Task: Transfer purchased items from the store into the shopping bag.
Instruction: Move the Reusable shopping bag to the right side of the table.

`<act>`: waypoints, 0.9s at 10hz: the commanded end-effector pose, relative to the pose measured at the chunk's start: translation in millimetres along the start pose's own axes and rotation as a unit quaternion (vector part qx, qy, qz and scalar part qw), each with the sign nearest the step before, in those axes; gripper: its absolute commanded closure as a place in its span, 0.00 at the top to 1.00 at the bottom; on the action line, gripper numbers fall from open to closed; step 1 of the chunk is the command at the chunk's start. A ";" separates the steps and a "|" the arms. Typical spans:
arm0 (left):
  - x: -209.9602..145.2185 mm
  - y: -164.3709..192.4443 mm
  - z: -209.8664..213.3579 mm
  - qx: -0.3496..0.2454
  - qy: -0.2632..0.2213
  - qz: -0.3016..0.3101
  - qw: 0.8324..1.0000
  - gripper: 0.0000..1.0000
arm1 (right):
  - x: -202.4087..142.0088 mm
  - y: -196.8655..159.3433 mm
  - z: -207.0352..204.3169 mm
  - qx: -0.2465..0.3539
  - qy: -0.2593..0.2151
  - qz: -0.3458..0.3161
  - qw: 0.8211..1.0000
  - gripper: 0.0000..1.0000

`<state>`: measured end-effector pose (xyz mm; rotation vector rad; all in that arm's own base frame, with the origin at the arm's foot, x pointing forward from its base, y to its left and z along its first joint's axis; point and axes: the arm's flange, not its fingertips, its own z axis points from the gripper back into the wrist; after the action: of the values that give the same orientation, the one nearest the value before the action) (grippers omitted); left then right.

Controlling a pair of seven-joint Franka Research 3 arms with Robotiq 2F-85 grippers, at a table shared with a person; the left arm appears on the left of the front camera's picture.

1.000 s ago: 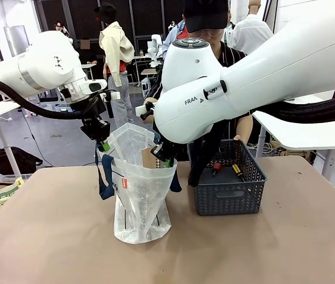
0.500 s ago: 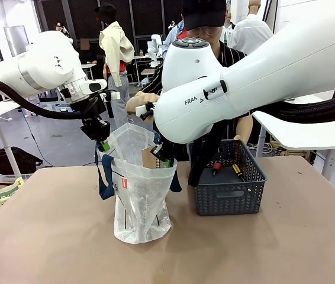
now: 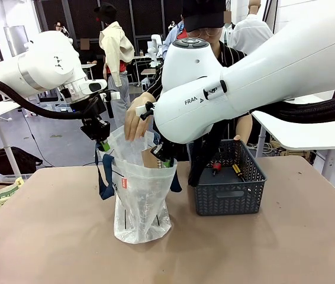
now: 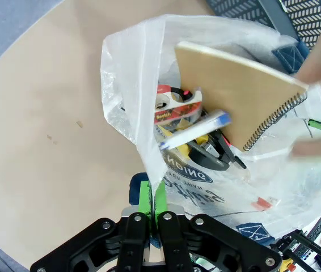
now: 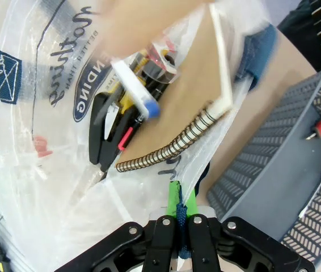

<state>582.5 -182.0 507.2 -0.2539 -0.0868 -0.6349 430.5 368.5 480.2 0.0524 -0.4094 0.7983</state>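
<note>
The bag (image 3: 141, 201) stands on the table (image 3: 43, 236). The left gripper (image 4: 151, 195) is pressed tight on the bag's rim on one side. The right gripper (image 5: 178, 199) pinches the rim on the other side, so the bag's mouth is wide. A hand (image 3: 135, 118) reaches into the bag from above. A tan notebook (image 4: 228, 93) and tape (image 4: 174, 105) lie inside it. The basket (image 3: 229, 198) sits just beside the bag, with small things (image 3: 216, 167) in it.

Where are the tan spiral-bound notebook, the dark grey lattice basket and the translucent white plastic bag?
tan spiral-bound notebook (image 4: 234, 93): left wrist view, flat cover.
dark grey lattice basket (image 3: 229, 201): front view, near wall.
translucent white plastic bag (image 3: 141, 201): front view, front side.
</note>
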 end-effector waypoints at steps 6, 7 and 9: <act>-1.8 0.0 1.7 0.001 -0.003 0.002 1.000 0.00 | -0.5 -0.1 1.1 -0.001 -0.001 0.000 1.000 0.00; -1.8 0.0 1.7 0.001 -0.003 0.002 1.000 0.00 | -0.5 -0.1 1.1 -0.001 -0.001 0.000 1.000 0.00; -1.8 0.0 1.7 0.001 -0.003 0.002 1.000 0.00 | -0.5 -0.1 1.1 -0.001 -0.001 0.000 1.000 0.00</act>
<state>582.5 -182.0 507.2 -0.2539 -0.0868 -0.6349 430.5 368.5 480.2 0.0524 -0.4094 0.7983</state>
